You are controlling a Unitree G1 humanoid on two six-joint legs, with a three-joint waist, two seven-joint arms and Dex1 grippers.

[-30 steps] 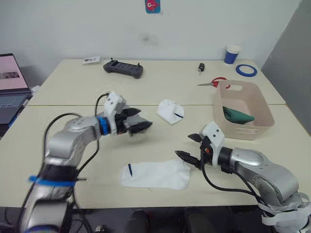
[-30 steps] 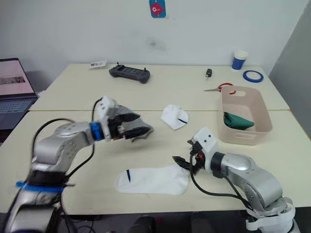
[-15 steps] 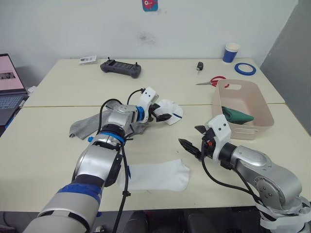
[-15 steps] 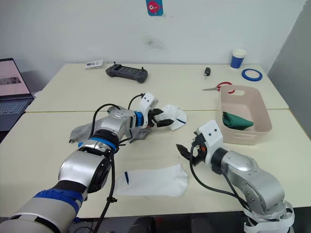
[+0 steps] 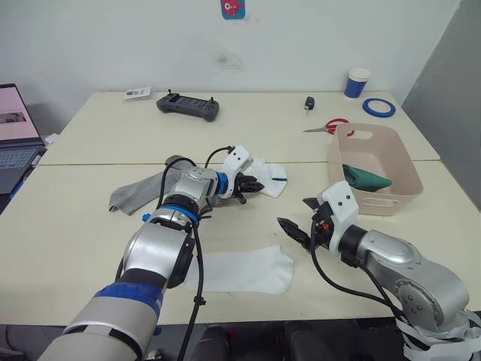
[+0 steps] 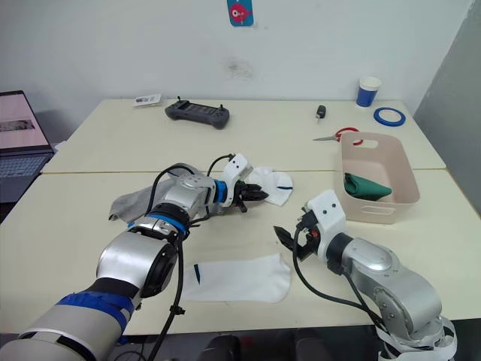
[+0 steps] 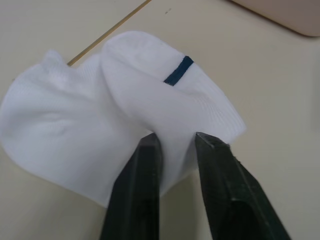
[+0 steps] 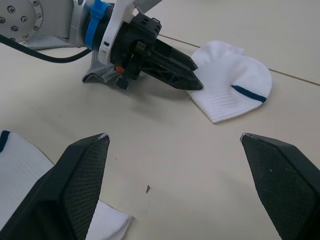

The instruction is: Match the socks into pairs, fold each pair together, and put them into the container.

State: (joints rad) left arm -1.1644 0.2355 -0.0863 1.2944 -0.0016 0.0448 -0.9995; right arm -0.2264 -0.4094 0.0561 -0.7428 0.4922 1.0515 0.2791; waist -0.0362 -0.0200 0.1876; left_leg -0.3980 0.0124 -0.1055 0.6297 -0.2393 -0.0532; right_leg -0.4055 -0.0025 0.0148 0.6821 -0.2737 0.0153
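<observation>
Two cream tables [image 5: 248,120] butt together under a white wall. At 2 o'clock my pinkish container [image 5: 376,169] holds a dark green sock [image 5: 368,179]. At 6 o'clock a white striped sock [image 5: 240,272] lies flat, and at 9 o'clock a grey sock [image 5: 139,193] rests beneath my left arm. Near centre, my left gripper [image 7: 172,142] pinches the edge of the crumpled white sock [image 7: 120,125]. My right gripper [image 8: 175,145] hovers with fingers spread wide, holding nothing, between the flat sock and the container.
</observation>
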